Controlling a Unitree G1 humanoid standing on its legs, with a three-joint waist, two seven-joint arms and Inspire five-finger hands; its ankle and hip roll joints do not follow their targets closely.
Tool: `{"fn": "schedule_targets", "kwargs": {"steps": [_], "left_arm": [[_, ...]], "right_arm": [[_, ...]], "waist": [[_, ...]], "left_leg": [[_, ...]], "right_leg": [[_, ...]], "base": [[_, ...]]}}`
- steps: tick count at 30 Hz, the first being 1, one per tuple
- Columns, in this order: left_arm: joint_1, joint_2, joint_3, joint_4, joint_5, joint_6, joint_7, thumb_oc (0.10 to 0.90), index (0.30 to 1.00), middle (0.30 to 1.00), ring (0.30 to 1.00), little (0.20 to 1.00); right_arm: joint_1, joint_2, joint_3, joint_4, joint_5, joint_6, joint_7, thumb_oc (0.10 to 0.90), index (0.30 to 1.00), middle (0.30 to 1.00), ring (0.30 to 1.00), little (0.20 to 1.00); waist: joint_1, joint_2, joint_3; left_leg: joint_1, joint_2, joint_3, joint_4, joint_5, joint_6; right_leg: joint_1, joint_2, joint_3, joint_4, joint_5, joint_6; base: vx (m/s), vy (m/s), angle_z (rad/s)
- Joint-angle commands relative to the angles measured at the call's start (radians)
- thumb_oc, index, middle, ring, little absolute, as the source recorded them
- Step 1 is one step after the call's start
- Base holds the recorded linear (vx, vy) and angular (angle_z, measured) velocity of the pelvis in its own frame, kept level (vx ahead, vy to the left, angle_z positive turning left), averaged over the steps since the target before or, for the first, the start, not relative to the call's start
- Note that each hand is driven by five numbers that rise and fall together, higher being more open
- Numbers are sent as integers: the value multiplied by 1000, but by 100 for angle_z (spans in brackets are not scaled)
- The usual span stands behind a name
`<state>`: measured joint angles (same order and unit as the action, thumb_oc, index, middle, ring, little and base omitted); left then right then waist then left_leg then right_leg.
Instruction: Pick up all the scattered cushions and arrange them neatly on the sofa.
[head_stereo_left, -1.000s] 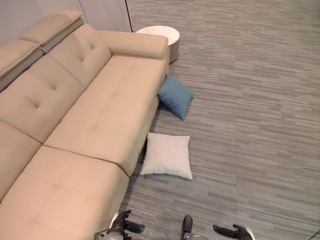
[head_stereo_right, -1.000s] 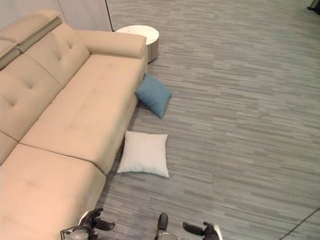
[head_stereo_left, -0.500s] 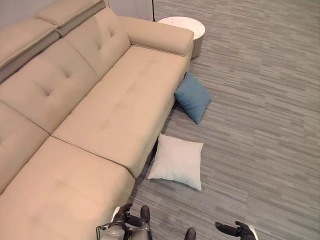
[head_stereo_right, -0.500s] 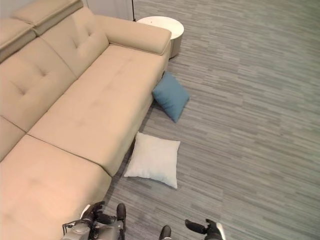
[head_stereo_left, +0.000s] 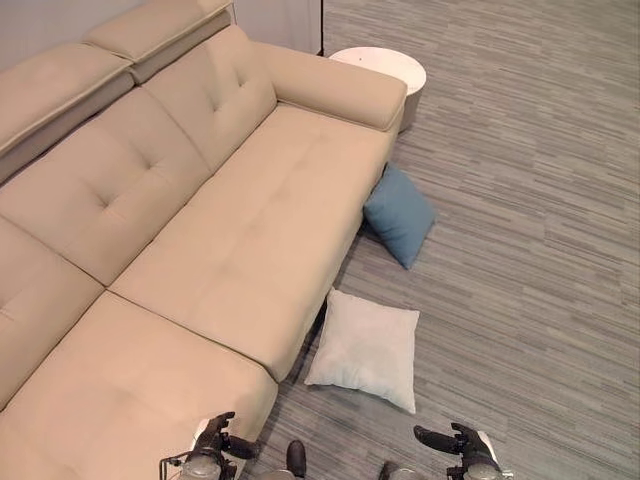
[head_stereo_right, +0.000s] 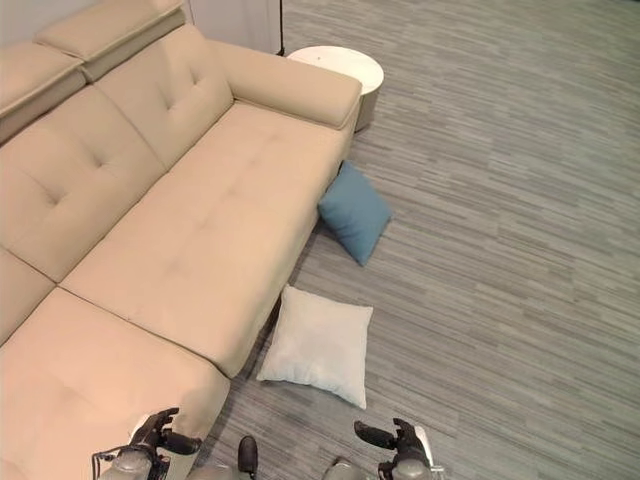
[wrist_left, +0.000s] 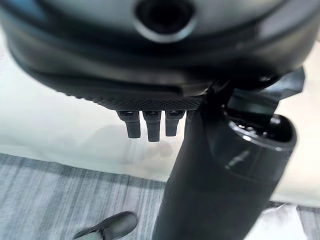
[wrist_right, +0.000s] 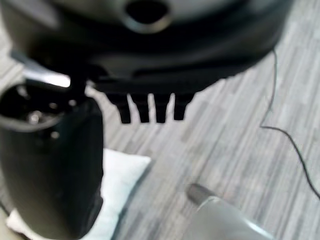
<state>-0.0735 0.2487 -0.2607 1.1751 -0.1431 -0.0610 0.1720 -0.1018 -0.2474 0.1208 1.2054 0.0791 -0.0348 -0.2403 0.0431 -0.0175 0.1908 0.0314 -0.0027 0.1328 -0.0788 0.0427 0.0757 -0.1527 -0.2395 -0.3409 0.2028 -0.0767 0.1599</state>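
Grey striped floor (head_stereo_left: 540, 200) runs from the middle of the head views out toward 3 o'clock, and both cushions lie on it, neither one on the sofa. A white cushion (head_stereo_left: 365, 348) lies flat on the floor at about 6 o'clock of the scene's centre, its near-sofa edge just beside the front of the seat. Up from it, toward 1 o'clock, a blue cushion (head_stereo_left: 399, 214) stands tilted, leaning against the sofa's front below the armrest; the two cushions are apart from each other. A long beige sofa (head_stereo_left: 200, 240) fills the side from 7 o'clock round to 12 o'clock, its seat bare, with tufted back pads and raised headrests along the far edge. Beyond its armrest, at about 1 o'clock, stands a small round white side table (head_stereo_left: 385, 68), just beside the sofa's end. At the bottom edge, the left hand (head_stereo_left: 215, 440) hangs over the near corner of the sofa seat with its fingers relaxed and apart, holding nothing. The right hand (head_stereo_left: 455, 441) hangs over the floor at about 5 o'clock, fingers likewise loose and empty, with the white cushion showing past it in its wrist view.
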Motion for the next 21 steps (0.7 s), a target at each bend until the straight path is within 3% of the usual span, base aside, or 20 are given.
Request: {"fn": "schedule_targets", "kwargs": {"steps": [1,4,8,10,11,12,15,18,21], "left_arm": [[-14,-14,32,-3,32,-35,20,800,900,900,900,900],[-15,-24,36,0,24,-39,26,800,900,900,900,900],[-18,-43,31,9,18,-38,18,800,900,900,900,900],[-22,-51,18,5,9,-36,6,800,900,900,900,900],[-22,-51,18,5,9,-36,6,800,900,900,900,900],[-28,-53,12,4,4,-36,5,800,900,900,900,900],[-31,-53,6,0,-1,-38,5,800,900,900,900,900],[-27,-57,10,-8,-17,-36,13,800,900,900,900,900],[-28,-60,18,-5,-24,-32,21,800,900,900,900,900]], "right_arm": [[20,-69,14,-8,-15,-3,-9,800,900,900,900,900],[31,-65,15,-4,-7,-11,-12,800,900,900,900,900],[38,-66,11,0,6,-20,-14,800,900,900,900,900],[39,-74,5,-11,22,-31,-15,800,900,900,900,900],[39,-74,5,-11,22,-31,-15,800,900,900,900,900],[37,-86,4,-17,24,-32,-16,800,900,900,900,900],[37,-89,7,-22,26,-31,-16,800,900,900,900,900],[43,-90,8,-21,34,-31,-21,800,900,900,900,900],[42,-88,11,-20,33,-30,-25,800,900,900,900,900]], "waist": [[7,-2,-2],[-1,-11,-6],[-6,-16,-15],[-2,-24,3],[-3,-24,2],[3,-29,24],[11,-35,38],[19,-38,36],[27,-31,25]], "left_leg": [[-53,-12,-107,81,-109,-51],[-53,-12,-126,91,-116,-67],[-64,8,-142,143,-135,-100],[-121,24,-142,273,-143,-126],[-125,24,-143,279,-145,-127],[-177,25,-155,376,-119,-133],[-218,25,-167,445,-103,-133],[-237,15,-185,413,-127,-124],[-238,-11,-201,292,-96,-128]], "right_leg": [[6,74,46,-79,83,-12],[38,100,75,-125,77,-22],[81,122,62,-163,60,-48],[111,130,51,-167,35,-75],[110,130,50,-167,35,-76],[125,132,49,-165,27,-95],[136,138,44,-165,18,-109],[148,148,45,-175,6,-109],[170,167,46,-196,-9,-96]], "base": [[110,-127,6],[83,-152,22],[87,-231,14],[25,-180,17],[5,-173,11],[-2,-80,10],[25,-101,12],[137,-59,1],[172,-3,1]]}}
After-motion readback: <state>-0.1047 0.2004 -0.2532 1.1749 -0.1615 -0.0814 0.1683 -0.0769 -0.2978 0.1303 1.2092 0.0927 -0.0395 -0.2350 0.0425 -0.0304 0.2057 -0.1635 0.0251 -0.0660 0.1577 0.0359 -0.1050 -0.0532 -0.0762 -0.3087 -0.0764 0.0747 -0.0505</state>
